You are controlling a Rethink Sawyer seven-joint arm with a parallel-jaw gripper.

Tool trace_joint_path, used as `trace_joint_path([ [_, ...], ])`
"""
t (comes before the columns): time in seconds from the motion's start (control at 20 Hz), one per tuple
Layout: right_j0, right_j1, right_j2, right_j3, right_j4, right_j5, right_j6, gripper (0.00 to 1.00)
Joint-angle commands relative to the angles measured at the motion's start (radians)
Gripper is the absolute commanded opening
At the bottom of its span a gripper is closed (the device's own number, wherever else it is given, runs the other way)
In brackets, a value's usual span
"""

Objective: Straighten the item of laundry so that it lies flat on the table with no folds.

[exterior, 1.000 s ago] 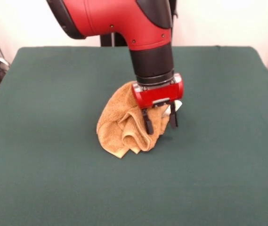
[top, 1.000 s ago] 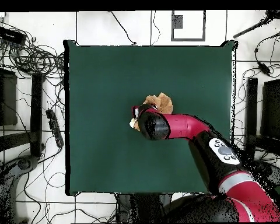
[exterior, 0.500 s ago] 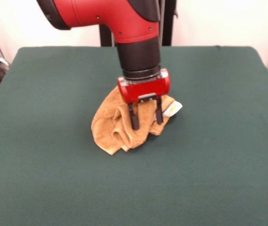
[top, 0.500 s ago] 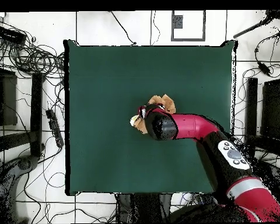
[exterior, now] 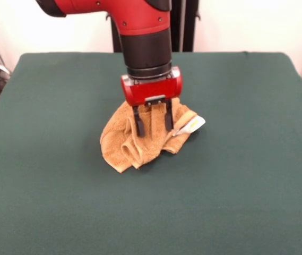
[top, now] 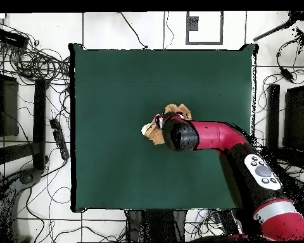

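The table (exterior: 257,175) carries the towel (exterior: 120,143) near its centre, crumpled with several folds. The gripper (exterior: 153,123) stands directly over the towel, its 2 fingers (exterior: 138,123) spread apart, gripping nothing visible. The white tag (exterior: 192,125) lies at the towel's edge.

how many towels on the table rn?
1. A single crumpled towel lies near the middle of the table, its white tag sticking out to the picture's right in the front view. The end effector stands over it, so part is hidden.
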Motion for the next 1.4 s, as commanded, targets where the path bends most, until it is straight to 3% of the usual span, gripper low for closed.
trace_joint_path([
  [0.05,0.023,-0.028,0.025,0.033,-0.034,0.127,-0.037,1.00],
  [0.75,0.017,-0.028,0.019,0.016,-0.062,0.114,-0.053,1.00],
  [1.4,0.015,0.076,-0.011,-0.039,-0.143,0.056,-0.044,1.00],
])
